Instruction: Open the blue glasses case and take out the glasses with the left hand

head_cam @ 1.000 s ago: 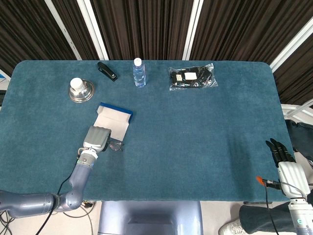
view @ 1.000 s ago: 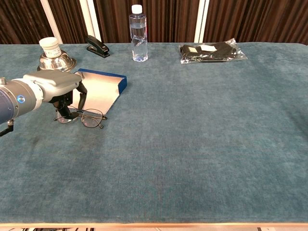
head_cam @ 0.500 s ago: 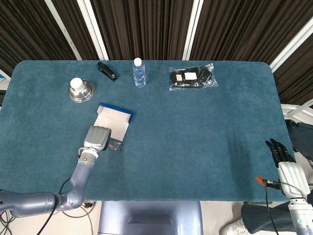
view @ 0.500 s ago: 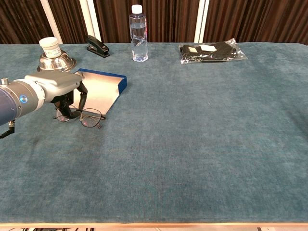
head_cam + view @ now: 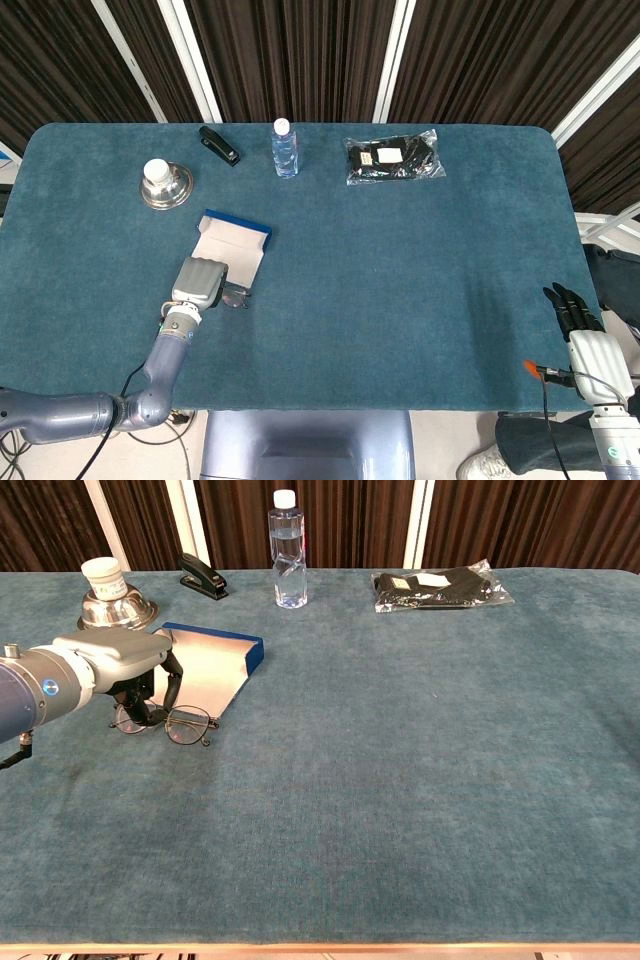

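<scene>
The work surface is a table (image 5: pixel 400 260) covered in teal, felt-like cloth with rounded corners, backed by dark pleated curtains (image 5: pixel 300 50) with white vertical rails. The left hand (image 5: pixel 125 665) sits low over the near-left part of the cloth, its grey casing on top and dark fingers (image 5: pixel 168 685) curled down onto the middle of the glasses (image 5: pixel 170 723); it appears to pinch the frame there, though the contact itself is partly hidden. The glasses are thin wire-rimmed with round lenses, lying on the cloth just to the right of and below that hand, outside the case. The glasses case (image 5: pixel 212 665) lies open, touching the far side of the hand: a flat rectangular shell with a pale grey lining and a blue outer wall standing along its far edge; nothing shows inside it. Beyond the hand, to its far left, a small white-capped jar (image 5: pixel 156 171) stands on an upside-down shiny metal bowl. Farther back lie a black stapler (image 5: pixel 219 145) and an upright clear plastic bottle (image 5: pixel 285 148) with a white cap. Well to the right of these is a crinkled clear bag (image 5: pixel 393 158) containing dark items with white labels. The right hand (image 5: pixel 585 335) rests off the table's near-right edge, dark fingers extended and slightly apart, holding nothing.
</scene>
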Motion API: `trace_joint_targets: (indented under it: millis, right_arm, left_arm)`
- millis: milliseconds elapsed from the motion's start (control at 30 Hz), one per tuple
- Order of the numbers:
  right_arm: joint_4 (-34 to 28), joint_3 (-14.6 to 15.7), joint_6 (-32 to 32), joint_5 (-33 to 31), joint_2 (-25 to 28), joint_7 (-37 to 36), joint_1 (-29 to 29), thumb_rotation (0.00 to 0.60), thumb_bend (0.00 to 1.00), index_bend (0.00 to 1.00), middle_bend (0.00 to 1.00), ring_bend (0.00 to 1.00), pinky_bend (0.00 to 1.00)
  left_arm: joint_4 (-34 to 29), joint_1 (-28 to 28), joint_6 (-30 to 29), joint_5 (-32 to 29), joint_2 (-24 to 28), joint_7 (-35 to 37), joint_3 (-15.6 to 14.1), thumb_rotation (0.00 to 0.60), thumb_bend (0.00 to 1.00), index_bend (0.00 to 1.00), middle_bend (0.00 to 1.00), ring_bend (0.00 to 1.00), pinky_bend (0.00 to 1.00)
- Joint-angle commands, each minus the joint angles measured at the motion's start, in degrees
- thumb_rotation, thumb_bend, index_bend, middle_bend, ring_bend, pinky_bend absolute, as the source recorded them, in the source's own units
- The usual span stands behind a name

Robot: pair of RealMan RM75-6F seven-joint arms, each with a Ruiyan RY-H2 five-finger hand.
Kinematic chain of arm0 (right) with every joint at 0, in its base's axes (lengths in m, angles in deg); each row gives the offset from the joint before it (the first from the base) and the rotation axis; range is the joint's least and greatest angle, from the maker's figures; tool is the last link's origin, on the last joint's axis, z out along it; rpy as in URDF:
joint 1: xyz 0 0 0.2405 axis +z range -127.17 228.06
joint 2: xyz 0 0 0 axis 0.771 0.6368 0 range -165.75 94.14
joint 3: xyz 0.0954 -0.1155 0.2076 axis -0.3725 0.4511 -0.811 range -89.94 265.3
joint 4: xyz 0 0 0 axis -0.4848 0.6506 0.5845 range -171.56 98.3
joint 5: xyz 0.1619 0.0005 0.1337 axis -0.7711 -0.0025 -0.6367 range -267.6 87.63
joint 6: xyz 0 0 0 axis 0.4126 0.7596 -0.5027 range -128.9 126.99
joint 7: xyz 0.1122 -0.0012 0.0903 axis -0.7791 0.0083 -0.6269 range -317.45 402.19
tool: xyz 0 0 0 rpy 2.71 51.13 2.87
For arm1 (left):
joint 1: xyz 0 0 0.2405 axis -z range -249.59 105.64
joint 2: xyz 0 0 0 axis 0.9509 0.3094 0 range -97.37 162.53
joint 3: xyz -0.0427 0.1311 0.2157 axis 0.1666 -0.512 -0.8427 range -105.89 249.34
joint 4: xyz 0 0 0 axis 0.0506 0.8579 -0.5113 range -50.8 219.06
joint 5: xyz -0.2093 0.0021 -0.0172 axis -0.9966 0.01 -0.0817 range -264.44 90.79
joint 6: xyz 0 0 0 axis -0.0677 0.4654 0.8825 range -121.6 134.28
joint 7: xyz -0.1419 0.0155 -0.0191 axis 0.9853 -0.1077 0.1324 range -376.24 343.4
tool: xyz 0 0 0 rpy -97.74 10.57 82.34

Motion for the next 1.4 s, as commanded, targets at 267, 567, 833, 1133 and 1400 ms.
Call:
trace_joint_targets:
  millis: [267, 567, 833, 1133, 1400]
  right_arm:
    - [0.0, 0.0, 0.1, 0.0, 0.0, 0.0, -0.1, 0.600, 0.05, 0.00, 0.00, 0.00, 0.23]
    - [0.1, 0.0, 0.2, 0.0, -0.1, 0.0, -0.1, 0.600, 0.05, 0.00, 0.00, 0.00, 0.23]
    - [0.1, 0.0, 0.2, 0.0, -0.1, 0.0, -0.1, 0.600, 0.05, 0.00, 0.00, 0.00, 0.22]
    - [0.0, 0.0, 0.0, 0.0, -0.1, 0.0, 0.0, 0.600, 0.05, 0.00, 0.00, 0.00, 0.22]
    - [0.0, -0.1, -0.2, -0.2, 0.0, -0.1, 0.1, 0.600, 0.05, 0.00, 0.00, 0.00, 0.23]
  left_arm:
    - [-0.2, -0.2, -0.4, 0.6, 0.3, 0.6, 0.2, 0.600, 0.42, 0.61, 1.00, 1.00, 1.00]
    - [-3.6, 0.0, -1.3, 0.8, 2.1, 0.5, 1.4, 0.600, 0.43, 0.61, 1.00, 1.00, 1.00]
    - [-7.1, 1.6, -2.1, -1.3, 2.6, -0.5, 4.0, 0.600, 0.43, 0.61, 1.00, 1.00, 1.00]
    - [-9.3, 5.7, -3.1, -8.3, 0.0, -3.6, 8.0, 0.600, 0.43, 0.61, 1.00, 1.00, 1.00]
    - [-6.7, 10.0, -4.4, -11.4, -4.2, -6.9, 9.9, 0.600, 0.43, 0.61, 1.00, 1.00, 1.00]
